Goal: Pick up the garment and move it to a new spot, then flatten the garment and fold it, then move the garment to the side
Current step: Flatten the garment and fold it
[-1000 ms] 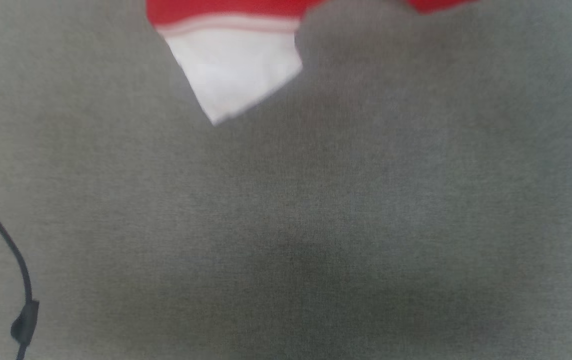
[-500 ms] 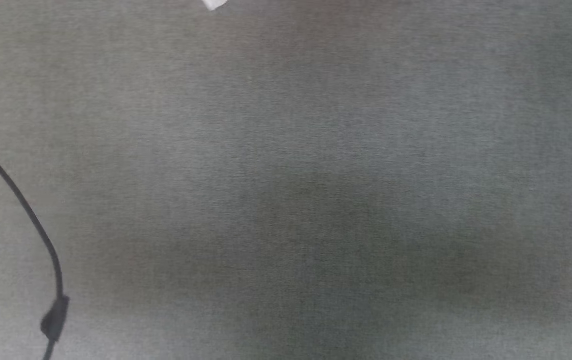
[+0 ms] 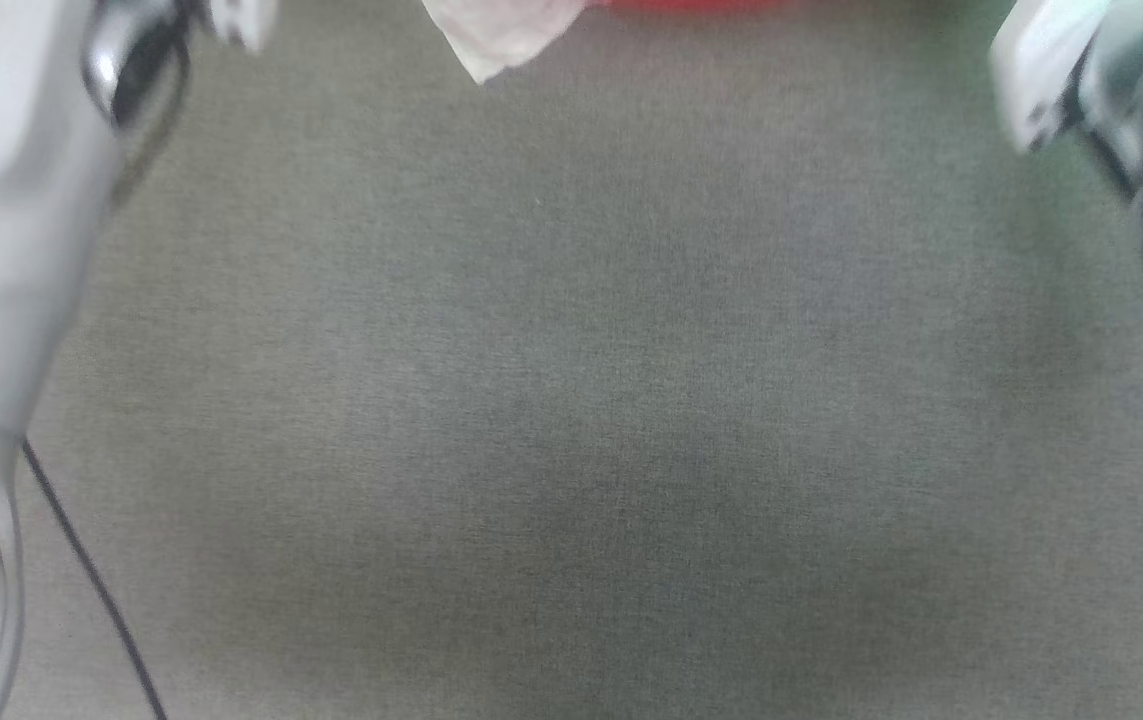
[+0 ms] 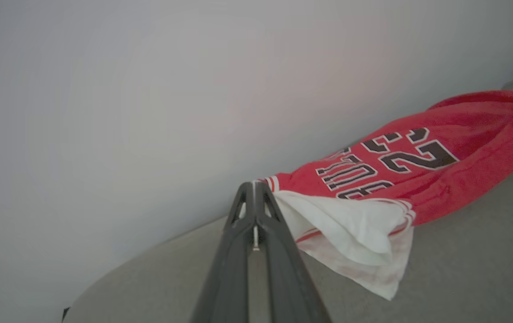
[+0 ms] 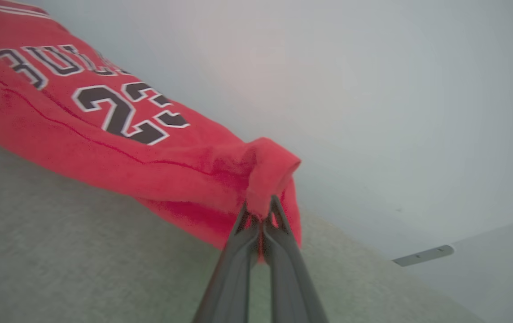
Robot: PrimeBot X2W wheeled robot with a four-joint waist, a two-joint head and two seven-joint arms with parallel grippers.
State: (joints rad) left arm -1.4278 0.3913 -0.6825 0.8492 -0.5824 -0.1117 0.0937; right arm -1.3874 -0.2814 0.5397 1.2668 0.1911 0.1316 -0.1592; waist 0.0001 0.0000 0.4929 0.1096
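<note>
The garment [image 4: 418, 166] is a red T-shirt with dark white-outlined letters and numbers, and it hangs stretched above the grey surface. In the left wrist view my left gripper [image 4: 254, 190] is shut at the striped trim beside the white sleeve [image 4: 359, 233], which droops below. In the right wrist view my right gripper [image 5: 263, 211] is shut on a bunched red corner of the garment [image 5: 148, 148]. The head view catches the white sleeve tip [image 3: 501, 35] and a red strip [image 3: 701, 4] at the top edge, with my pale left forearm [image 3: 1, 250] and right forearm [image 3: 1131, 110] at the sides.
A grey fabric-like surface [image 3: 591, 400] spreads under the garment. A thin black cable [image 3: 91, 590] runs along its lower left. A plain pale wall [image 4: 148, 89] stands behind, with a grey strip [image 5: 422, 255] low on it.
The head camera has moved, so the whole picture has shifted. The sleeve rose out of the top edge and now shows there again. Both pale forearms have come into view at the sides.
</note>
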